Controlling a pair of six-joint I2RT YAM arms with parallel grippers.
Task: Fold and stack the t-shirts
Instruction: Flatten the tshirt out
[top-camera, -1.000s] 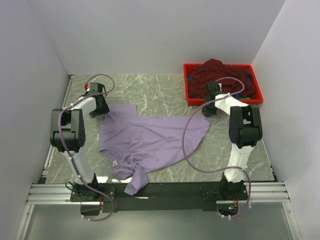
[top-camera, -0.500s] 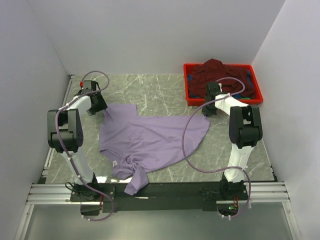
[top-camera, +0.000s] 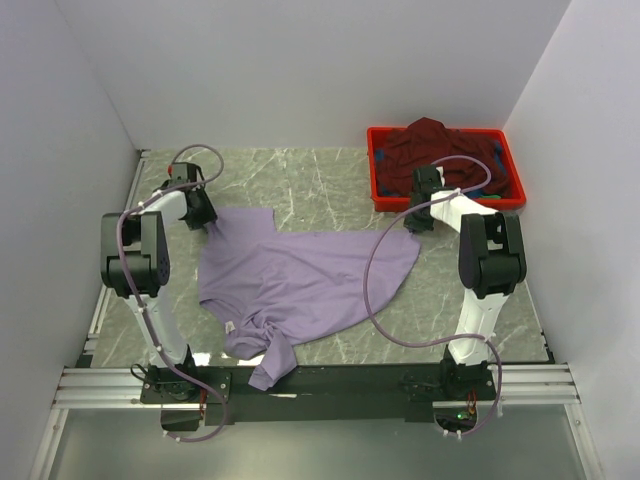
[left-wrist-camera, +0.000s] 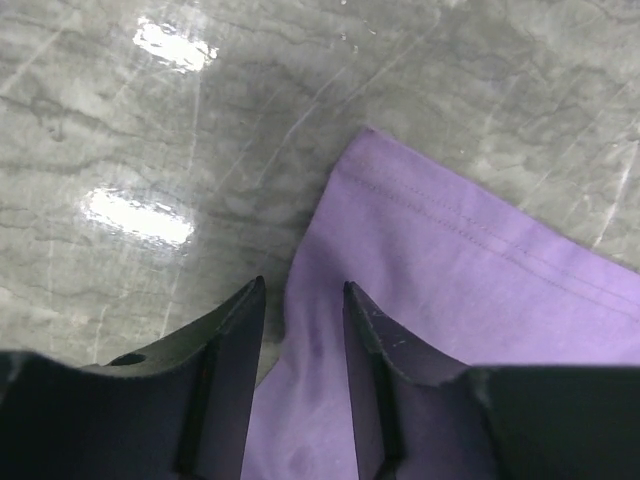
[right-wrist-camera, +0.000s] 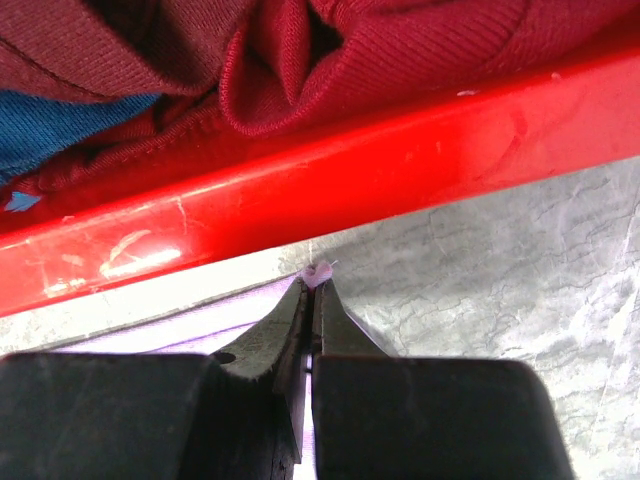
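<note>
The lavender t-shirt (top-camera: 300, 280) lies spread and rumpled on the marble table, one part hanging over the near edge. My left gripper (top-camera: 204, 218) is open at its far left corner; in the left wrist view the gripper (left-wrist-camera: 300, 290) straddles the edge of the purple cloth (left-wrist-camera: 450, 260). My right gripper (top-camera: 411, 224) is shut on the shirt's far right corner; a tuft of lavender cloth (right-wrist-camera: 318, 272) sticks out of the gripper (right-wrist-camera: 316, 285). The maroon t-shirt (top-camera: 430, 145) is heaped in the red crate (top-camera: 383, 195), with blue cloth (right-wrist-camera: 70, 115) under it.
The red crate's wall (right-wrist-camera: 400, 170) stands right in front of my right gripper. White walls enclose the table on the left, back and right. A black rail (top-camera: 350, 380) runs along the near edge between the arm bases.
My left gripper shifted a little away to the far left and came back onto the shirt's corner. The right arm and the shirt have not visibly moved.
</note>
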